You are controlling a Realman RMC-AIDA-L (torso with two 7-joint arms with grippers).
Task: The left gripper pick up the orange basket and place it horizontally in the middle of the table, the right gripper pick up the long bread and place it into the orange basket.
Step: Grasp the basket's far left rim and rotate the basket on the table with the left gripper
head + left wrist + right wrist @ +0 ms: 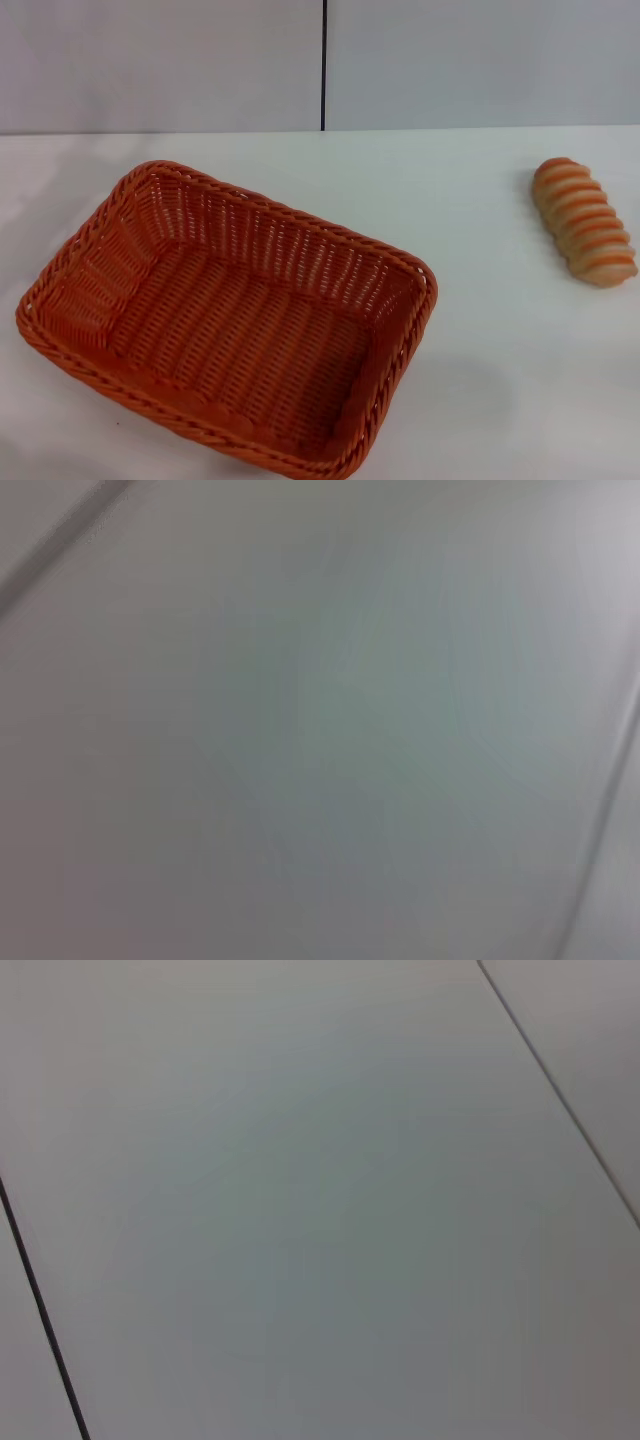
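Observation:
The orange basket (230,320) lies empty on the white table (480,300), in the left half of the head view, turned at an angle with its near corner close to the front edge. The long bread (584,222), tan with orange-brown stripes, rests on the table at the far right, well apart from the basket. Neither the left gripper nor the right gripper shows in any view. Both wrist views show only a plain grey panelled surface with thin dark seams.
A pale grey wall with a vertical dark seam (323,65) stands behind the table's back edge. Bare tabletop lies between the basket and the bread.

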